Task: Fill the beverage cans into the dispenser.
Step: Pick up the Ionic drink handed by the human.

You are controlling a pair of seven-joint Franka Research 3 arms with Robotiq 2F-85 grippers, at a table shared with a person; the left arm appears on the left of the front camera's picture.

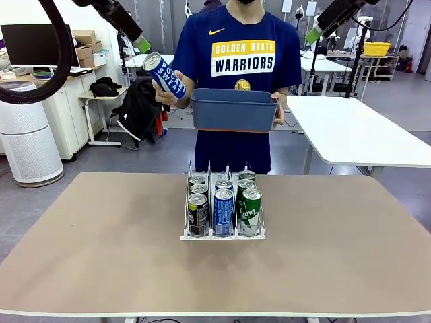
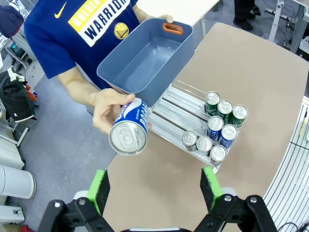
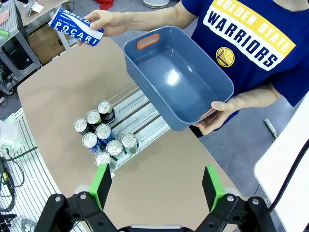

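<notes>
Both two-finger grippers hang high above the table with their green-padded jaws spread wide and nothing between them: the left gripper (image 2: 154, 186) and the right gripper (image 3: 157, 186) each look down past their own fingertips at the scene. Well below and ahead of the left gripper, close to its open fingers in the left wrist view, a person's hand (image 2: 107, 110) holds up a slim blue aluminium can with white lettering and a silver top (image 2: 129, 129), tilted with its top turned toward that wrist camera. In the right wrist view the same can (image 3: 76, 27) sits far off toward the upper left, well away from the right gripper. The person's other hand (image 3: 218, 115) grips one end of a blue-grey plastic bin with orange handle slots (image 3: 176, 77), which is raised off the brown tabletop (image 1: 101, 249). Beneath both grippers, on the table, stands the low clear-plastic three-lane dispenser with a white base (image 1: 222, 234), holding eight upright cans: three dark ones (image 1: 197, 214), two blue ones (image 1: 223, 211) and three green ones (image 1: 250, 211), bunched at the end nearest the robot.
</notes>
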